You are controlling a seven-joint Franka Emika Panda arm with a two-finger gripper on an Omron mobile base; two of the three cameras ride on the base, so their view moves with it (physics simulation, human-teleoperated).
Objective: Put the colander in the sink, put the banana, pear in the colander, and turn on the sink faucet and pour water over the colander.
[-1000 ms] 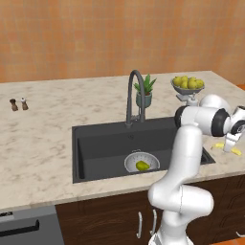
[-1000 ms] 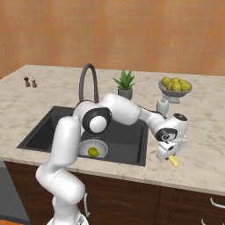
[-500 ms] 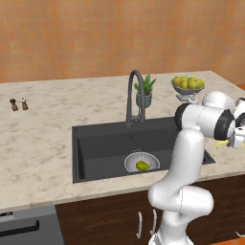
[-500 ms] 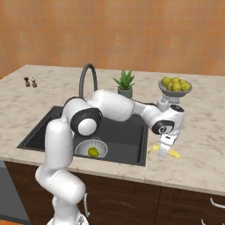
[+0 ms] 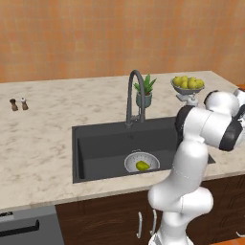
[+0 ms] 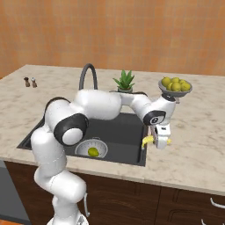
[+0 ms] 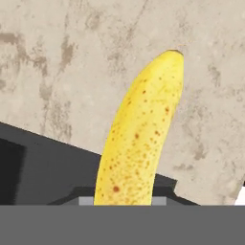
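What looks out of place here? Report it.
Nothing stands out. The colander sits upright in the sink with the pear inside; the gripper holds the banana at the sink's right edge.

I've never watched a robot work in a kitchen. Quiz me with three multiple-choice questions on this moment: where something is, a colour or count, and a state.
1. Where is the pear?
A. In the colander
B. On the counter
C. In the gripper

2. How many small shakers stand on the counter?
A. One
B. Two
C. Four

3. What is the gripper doing?
A. Hanging open, holding nothing
B. Holding the banana
C. Turning the faucet

Answers: 1 A, it lies in the colander in the sink. 2 B, a pair shows. 3 B, the banana hangs from it.
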